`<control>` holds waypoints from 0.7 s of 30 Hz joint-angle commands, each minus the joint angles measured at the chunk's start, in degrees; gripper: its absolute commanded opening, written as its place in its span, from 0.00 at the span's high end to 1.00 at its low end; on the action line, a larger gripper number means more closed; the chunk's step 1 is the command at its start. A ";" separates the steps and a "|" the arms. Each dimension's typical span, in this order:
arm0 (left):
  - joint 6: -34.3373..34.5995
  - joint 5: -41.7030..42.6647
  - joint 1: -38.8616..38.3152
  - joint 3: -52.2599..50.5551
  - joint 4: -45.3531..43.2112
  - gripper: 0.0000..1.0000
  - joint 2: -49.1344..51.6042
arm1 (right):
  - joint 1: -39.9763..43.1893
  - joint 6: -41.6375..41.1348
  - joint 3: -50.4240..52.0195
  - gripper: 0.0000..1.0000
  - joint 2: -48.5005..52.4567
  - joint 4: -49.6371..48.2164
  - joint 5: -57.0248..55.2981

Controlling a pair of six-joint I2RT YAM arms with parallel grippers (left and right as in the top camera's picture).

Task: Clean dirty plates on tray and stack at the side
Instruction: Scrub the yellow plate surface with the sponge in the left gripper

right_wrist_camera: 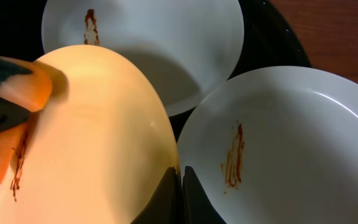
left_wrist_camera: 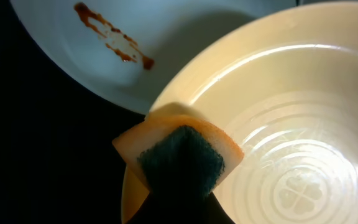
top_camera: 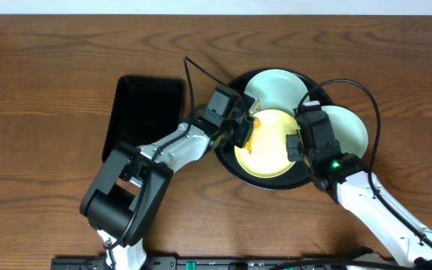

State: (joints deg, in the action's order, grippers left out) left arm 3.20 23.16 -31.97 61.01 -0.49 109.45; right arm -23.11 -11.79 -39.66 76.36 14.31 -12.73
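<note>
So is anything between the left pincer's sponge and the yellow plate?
Nothing visible: the sponge in the left pincer sits against the yellow plate at its rim; the right pincer grips the rim elsewhere.

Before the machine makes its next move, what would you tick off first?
1. Sponge gripped in the left hand: ok.
2. Right hand pinching the yellow plate at its rim: ok.
3. Sponge at the yellow plate's edge: ok.
4. Yellow plate clean: not ok, it shows a brown smear.
5. Far mint plate and right mint plate clean: not ok, each shows a brown streak.
6. Plates stacked at the side: not ok, all three rest on or over the round tray.
</note>
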 commanded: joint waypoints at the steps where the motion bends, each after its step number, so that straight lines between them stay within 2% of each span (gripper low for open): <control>1: 0.44 -0.92 -0.92 -0.15 -0.20 0.93 2.29 | -0.48 -1.03 -0.68 0.99 0.17 0.07 -0.68; 21: 0.74 -0.09 -4.26 -1.18 1.46 0.93 4.04 | -0.48 -1.51 -0.68 0.99 0.17 1.11 -0.33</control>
State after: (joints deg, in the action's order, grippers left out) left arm 3.22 21.52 -34.76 61.01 -0.01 110.54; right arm -23.11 -12.43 -39.66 76.36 15.57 -13.72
